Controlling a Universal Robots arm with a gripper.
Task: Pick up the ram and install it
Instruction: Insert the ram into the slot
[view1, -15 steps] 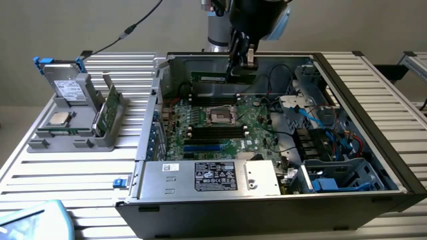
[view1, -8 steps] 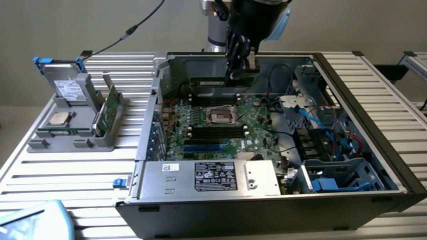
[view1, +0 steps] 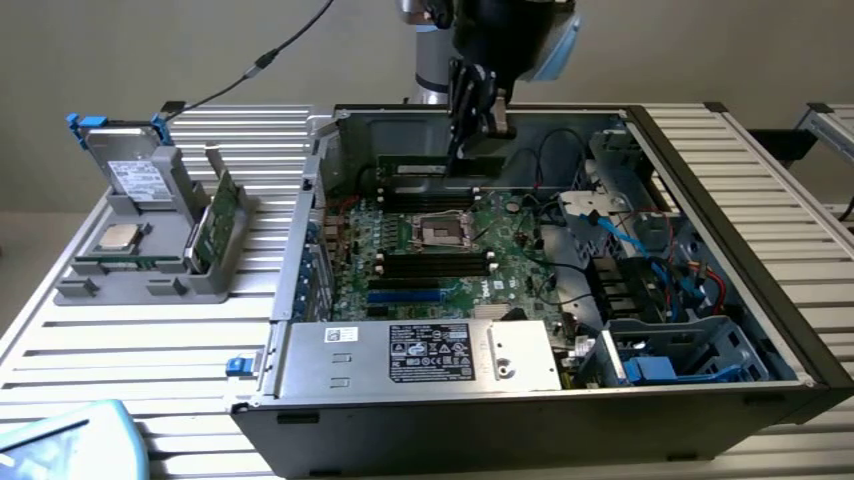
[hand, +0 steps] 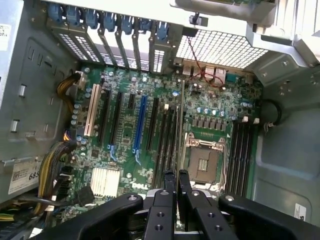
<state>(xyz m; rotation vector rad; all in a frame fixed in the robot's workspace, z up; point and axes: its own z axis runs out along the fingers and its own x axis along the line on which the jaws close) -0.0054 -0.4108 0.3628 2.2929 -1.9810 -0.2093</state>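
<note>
1. Gripper (hand: 176, 175): fingers nearly pressed together, pinching the ram (view1: 416, 165) by its upper edge; touches nothing else
2. Ram hangs right under the fingers, standing on edge; from the wrist cam it is a thin line running away from the fingertips
3. Long axis is parallel w/ the slots (hand: 167, 145), i.e. left-right in the exterior view
4. Ram edge lines up over the slot bank between the CPU socket (hand: 205, 162) and the expansion slots
5. Ram looks held above the board (hand: 215, 105), not yet seated, I judge
</note>
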